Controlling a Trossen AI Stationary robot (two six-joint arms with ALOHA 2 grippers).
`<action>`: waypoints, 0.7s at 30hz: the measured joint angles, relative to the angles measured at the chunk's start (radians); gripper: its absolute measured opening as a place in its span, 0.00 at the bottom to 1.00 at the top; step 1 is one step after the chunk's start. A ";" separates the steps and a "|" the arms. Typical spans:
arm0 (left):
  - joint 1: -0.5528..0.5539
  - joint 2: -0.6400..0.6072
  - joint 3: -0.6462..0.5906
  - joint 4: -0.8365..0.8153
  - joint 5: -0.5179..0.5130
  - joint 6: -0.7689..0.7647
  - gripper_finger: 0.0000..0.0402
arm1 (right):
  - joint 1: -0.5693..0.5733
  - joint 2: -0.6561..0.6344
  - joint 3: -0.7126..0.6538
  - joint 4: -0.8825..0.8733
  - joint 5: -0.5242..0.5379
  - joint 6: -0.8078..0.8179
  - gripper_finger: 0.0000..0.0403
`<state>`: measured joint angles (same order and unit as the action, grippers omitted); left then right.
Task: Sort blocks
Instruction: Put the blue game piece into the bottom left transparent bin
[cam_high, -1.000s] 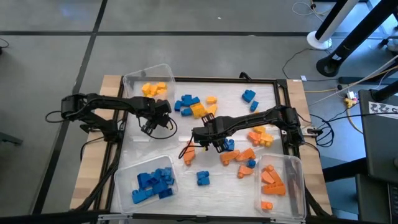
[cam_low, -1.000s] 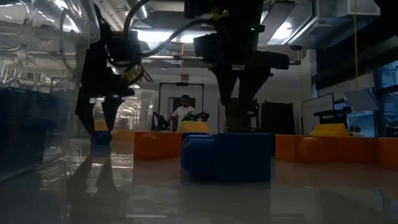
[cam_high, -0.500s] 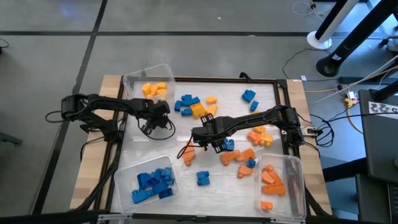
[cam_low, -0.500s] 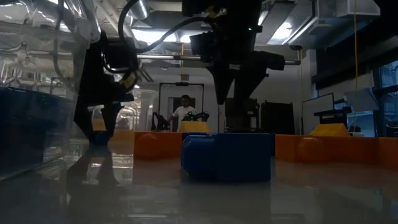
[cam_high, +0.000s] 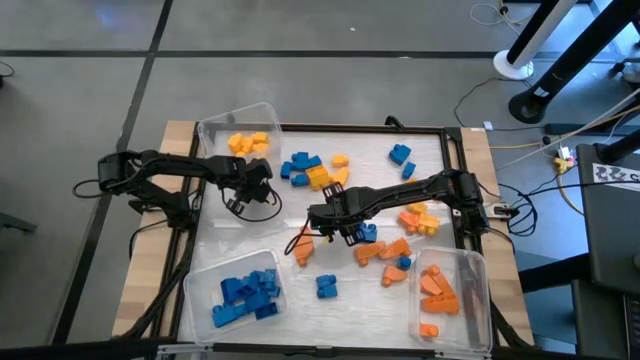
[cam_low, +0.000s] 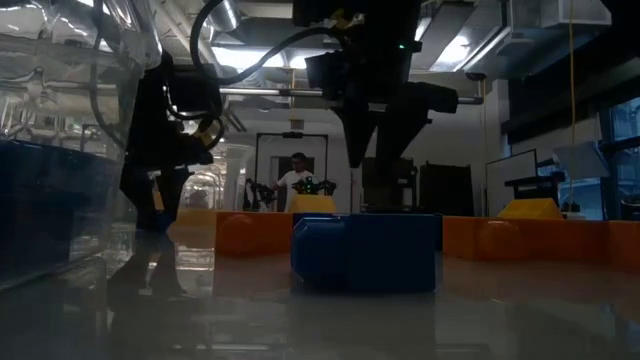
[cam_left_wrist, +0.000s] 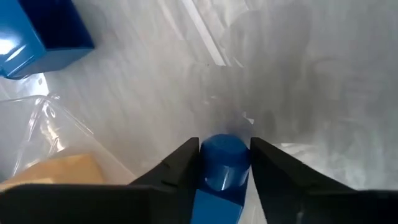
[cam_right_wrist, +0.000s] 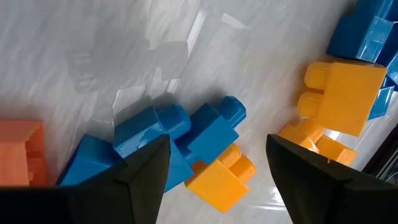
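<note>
Loose blue, orange and yellow blocks (cam_high: 318, 172) lie across the white table top. My left gripper (cam_high: 241, 197) stands at the left middle, pointing steeply down, shut on one small blue block (cam_left_wrist: 222, 163). My right gripper (cam_high: 347, 233) hangs open over the table's centre. Below it, untouched, lie two joined blue blocks (cam_right_wrist: 163, 134) and a yellow one (cam_right_wrist: 217, 174). In the low view a big blue block (cam_low: 365, 250) lies in front, my left gripper (cam_low: 155, 205) shows at the left and my right gripper (cam_low: 375, 160) at the centre. My left gripper pinches the small blue block by two opposite sides (cam_left_wrist: 204, 168) between its two fingers, coming steeply from above. One round stud end of the block points away from the wrist toward the table. Whether the block rests on the table, I cannot tell.
Three clear bins stand at the corners: one with yellow blocks (cam_high: 243, 140) at the far left, one with blue blocks (cam_high: 245, 293) at the near left, one with orange blocks (cam_high: 442, 290) at the near right. A black frame (cam_high: 455, 170) edges the table. A person (cam_low: 296, 180) stands far behind.
My left gripper's fingers have closed from wide apart onto the small blue block that lay on the table beneath them. My right gripper has kept still.
</note>
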<state>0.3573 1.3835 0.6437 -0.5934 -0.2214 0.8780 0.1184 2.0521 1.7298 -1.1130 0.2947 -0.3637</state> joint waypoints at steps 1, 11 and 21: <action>0.000 0.000 0.000 0.000 0.000 -0.003 0.28 | 0.000 0.000 0.000 0.000 0.000 0.000 0.66; -0.034 -0.001 0.006 -0.006 -0.001 -0.066 0.22 | 0.000 0.000 0.000 0.000 -0.002 0.000 0.66; -0.086 -0.001 0.091 -0.027 0.016 -0.219 0.22 | 0.017 0.000 0.000 0.003 -0.124 0.001 0.66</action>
<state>0.2717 1.3827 0.7350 -0.6204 -0.2059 0.6586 0.1355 2.0521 1.7298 -1.1098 0.1710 -0.3624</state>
